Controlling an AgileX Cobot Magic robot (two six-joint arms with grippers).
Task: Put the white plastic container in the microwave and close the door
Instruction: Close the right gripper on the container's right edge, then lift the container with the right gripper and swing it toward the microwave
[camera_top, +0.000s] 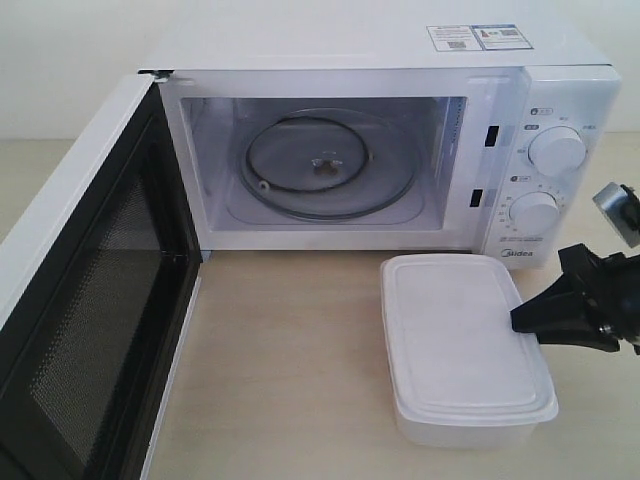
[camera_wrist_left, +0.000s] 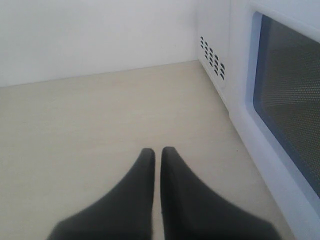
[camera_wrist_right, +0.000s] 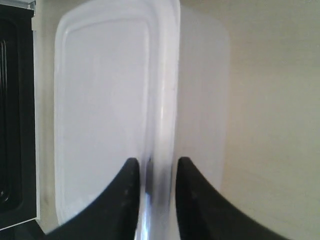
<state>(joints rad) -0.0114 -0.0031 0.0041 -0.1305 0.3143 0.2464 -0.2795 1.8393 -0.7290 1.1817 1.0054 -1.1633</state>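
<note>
The white plastic container (camera_top: 460, 340) stands lidded on the table in front of the microwave (camera_top: 400, 50), below its dials. My right gripper (camera_top: 518, 320) comes in from the right and is shut on the container's right rim; in the right wrist view the fingers straddle the lid edge of the container (camera_wrist_right: 105, 100), with the gripper (camera_wrist_right: 157, 167) pinching it. The door (camera_top: 90, 300) hangs wide open at the left, mesh inner face showing. The glass turntable (camera_top: 325, 165) lies bare inside. My left gripper (camera_wrist_left: 157, 152) is shut on nothing, hovering over the table behind the door (camera_wrist_left: 290, 110).
The open door takes up the left front of the table. Light wood tabletop (camera_top: 290, 360) lies between the door and the container. Two round dials (camera_top: 556, 150) are on the microwave's right panel. A vent grille (camera_wrist_left: 212, 57) shows on the microwave's side.
</note>
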